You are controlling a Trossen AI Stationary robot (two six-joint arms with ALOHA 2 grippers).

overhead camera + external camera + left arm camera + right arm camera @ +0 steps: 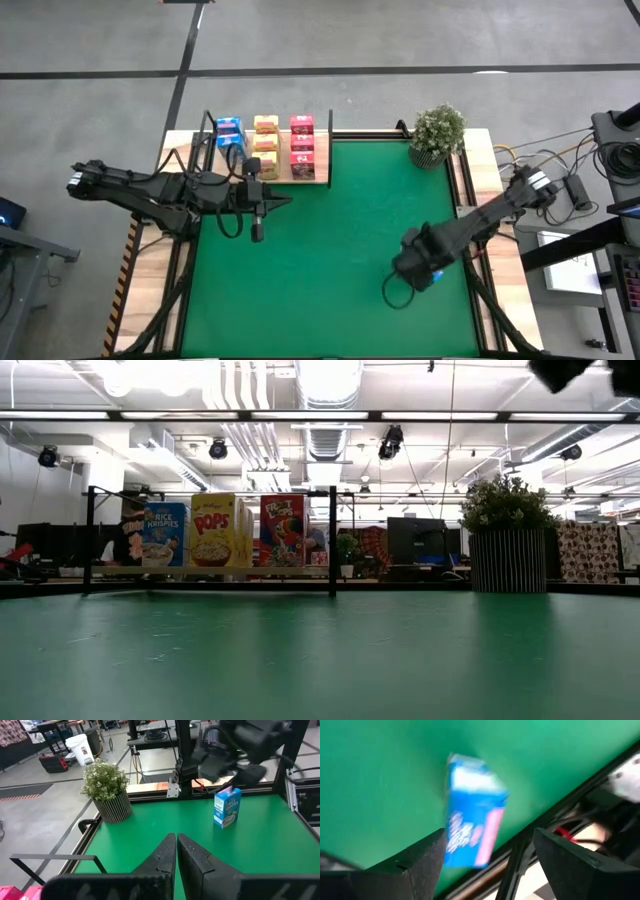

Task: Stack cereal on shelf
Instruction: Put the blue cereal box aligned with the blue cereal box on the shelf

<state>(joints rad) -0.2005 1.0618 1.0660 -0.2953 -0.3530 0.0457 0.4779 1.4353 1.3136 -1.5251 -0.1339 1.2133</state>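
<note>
Fingers of right gripper spread wide above small blue cardboard cereal box standing on green mat, right side. Light, hollow, easily crushed: best pinched gently across narrow side faces. Left gripper fingers pressed together, empty, near light-wood shelf.

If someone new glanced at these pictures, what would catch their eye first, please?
Probably the bright cereal boxes lined up on the wooden shelf at the far left edge of the green mat. Next, the lone blue box standing near the mat's right side, under the open right gripper. A potted plant sits at the far right corner.
</note>
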